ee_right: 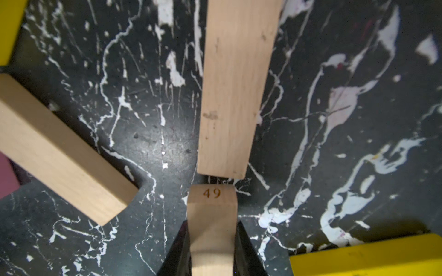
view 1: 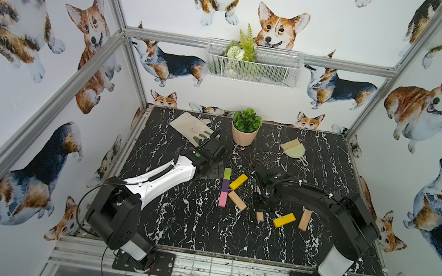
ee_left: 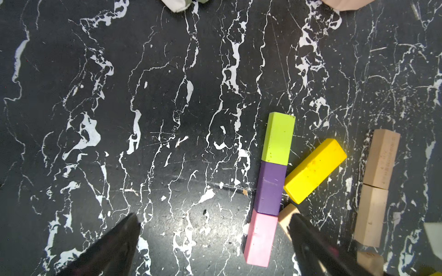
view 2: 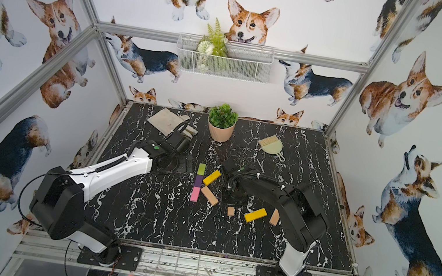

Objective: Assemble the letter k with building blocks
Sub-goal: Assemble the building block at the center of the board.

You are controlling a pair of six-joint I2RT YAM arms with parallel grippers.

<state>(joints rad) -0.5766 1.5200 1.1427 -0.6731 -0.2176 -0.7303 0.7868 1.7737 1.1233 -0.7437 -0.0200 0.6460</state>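
On the table lie ten blocks: one lime block, one purple block, one pink block, two yellow and five tan.

At the left, lime, purple and pink sit end to end in one straight column, with lime farthest back. A yellow block slants away from the purple block's right side, one corner touching it. A slanted tan block angles the other way, its end against the purple-pink joint.

Further right, the left wrist view shows three tan blocks in a line: far tan block, middle tan block and near tan block. The spare yellow block and the last tan block lie apart at the right.

The left tool gapes fully wide over bare table left of the column, holding nothing. The right tool is clamped narrow on the near tan block, stamped 49, whose end almost meets the middle one. I cannot tell whether it rests on the table.
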